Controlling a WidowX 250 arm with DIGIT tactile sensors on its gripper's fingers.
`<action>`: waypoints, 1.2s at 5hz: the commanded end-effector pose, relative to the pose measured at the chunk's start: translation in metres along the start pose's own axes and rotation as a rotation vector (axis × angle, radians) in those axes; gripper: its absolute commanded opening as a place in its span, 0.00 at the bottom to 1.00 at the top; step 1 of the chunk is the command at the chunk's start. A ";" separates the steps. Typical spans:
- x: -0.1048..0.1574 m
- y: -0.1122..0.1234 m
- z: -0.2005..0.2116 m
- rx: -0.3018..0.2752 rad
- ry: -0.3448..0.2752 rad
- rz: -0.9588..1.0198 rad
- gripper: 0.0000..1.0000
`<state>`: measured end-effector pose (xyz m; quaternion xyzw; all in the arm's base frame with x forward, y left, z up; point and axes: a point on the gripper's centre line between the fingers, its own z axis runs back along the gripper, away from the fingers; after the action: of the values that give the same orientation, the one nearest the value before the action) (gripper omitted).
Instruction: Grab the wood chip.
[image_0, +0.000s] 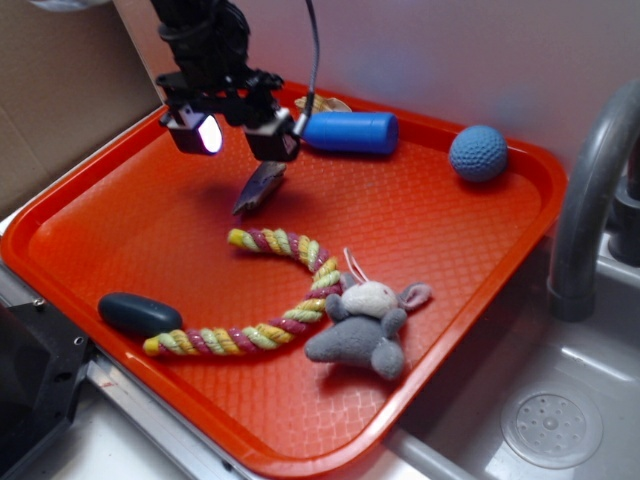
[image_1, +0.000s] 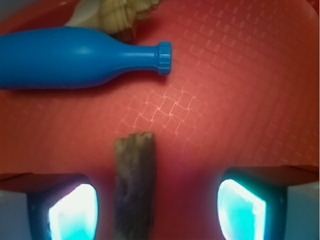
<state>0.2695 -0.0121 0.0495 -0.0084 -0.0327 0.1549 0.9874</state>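
Note:
The wood chip (image_0: 258, 190) is a small brown rough stub lying on the orange tray (image_0: 120, 220), left of centre at the back. My gripper (image_0: 238, 140) hovers just above it, open, with lit pads. In the wrist view the chip (image_1: 135, 185) lies lengthwise between my fingers, nearer the left pad (image_1: 72, 212) than the right pad (image_1: 240, 210), and touches neither. My gripper (image_1: 157, 210) holds nothing.
A blue bottle (image_0: 350, 132) (image_1: 75, 57) lies just beyond the chip, with a tan seashell (image_0: 325, 102) (image_1: 117, 12) behind it. Also on the tray: a blue ball (image_0: 478, 153), a rope toy (image_0: 270, 290), a grey plush mouse (image_0: 365, 325) and a dark oval (image_0: 138, 313). A grey faucet (image_0: 590, 200) stands at the right.

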 end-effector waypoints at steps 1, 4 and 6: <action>0.003 -0.014 0.004 -0.013 -0.037 -0.044 1.00; -0.010 -0.011 -0.011 -0.004 -0.007 -0.083 1.00; -0.004 -0.010 -0.025 -0.004 0.023 -0.083 1.00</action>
<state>0.2642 -0.0274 0.0199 -0.0091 -0.0091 0.1126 0.9936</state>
